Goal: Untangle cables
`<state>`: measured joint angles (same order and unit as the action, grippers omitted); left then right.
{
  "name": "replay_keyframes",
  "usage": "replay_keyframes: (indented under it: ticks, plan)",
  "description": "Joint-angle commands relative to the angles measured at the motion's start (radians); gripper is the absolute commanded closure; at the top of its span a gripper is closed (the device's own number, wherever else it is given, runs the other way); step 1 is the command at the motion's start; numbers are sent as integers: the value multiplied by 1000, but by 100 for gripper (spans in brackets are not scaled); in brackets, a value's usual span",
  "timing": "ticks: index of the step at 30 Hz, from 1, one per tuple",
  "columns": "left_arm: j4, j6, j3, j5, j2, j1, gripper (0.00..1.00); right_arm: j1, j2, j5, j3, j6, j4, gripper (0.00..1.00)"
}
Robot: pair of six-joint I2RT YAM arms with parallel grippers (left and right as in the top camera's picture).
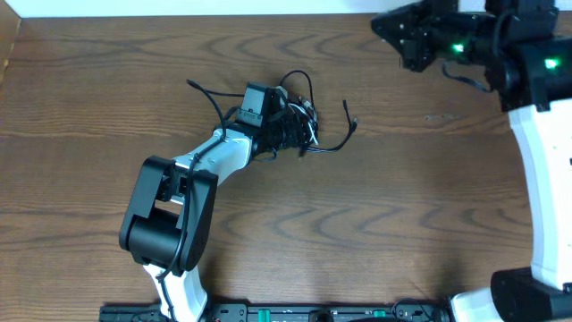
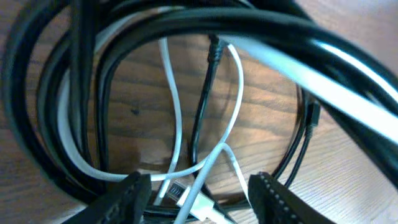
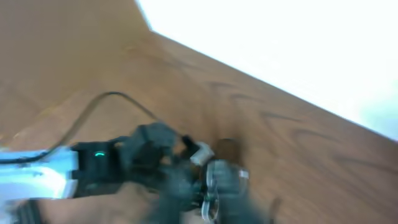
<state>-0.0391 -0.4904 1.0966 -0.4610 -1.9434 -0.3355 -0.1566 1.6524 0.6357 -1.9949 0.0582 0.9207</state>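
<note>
1. Standing spread, my left gripper (image 2: 200, 190) straddles the white cable (image 2: 176, 106) and the black cable (image 2: 202, 112), which loop just ahead of its jaws.
2. My right gripper (image 1: 393, 31) sits well apart from them; it is slightly open.

The thin black cable (image 2: 200, 115) lies coiled in loose loops just above the middle of the overhead frame, one plug end trailing right. The white cable (image 2: 176, 118) weaves through those coils, tangled.
</note>
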Motion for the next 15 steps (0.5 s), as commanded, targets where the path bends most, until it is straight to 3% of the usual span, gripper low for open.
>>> replay_keyframes:
  ticks: [1,7,15]
  plan:
    - [-32,97,7,24,-10,3,49,1,35,-162,0,-35,27,45]
    - [-66,185,7,-24,-10,3,53,-16,149,-127,0,-34,81,35]
    - [-102,236,7,-71,-10,3,53,-95,361,18,0,80,104,40]
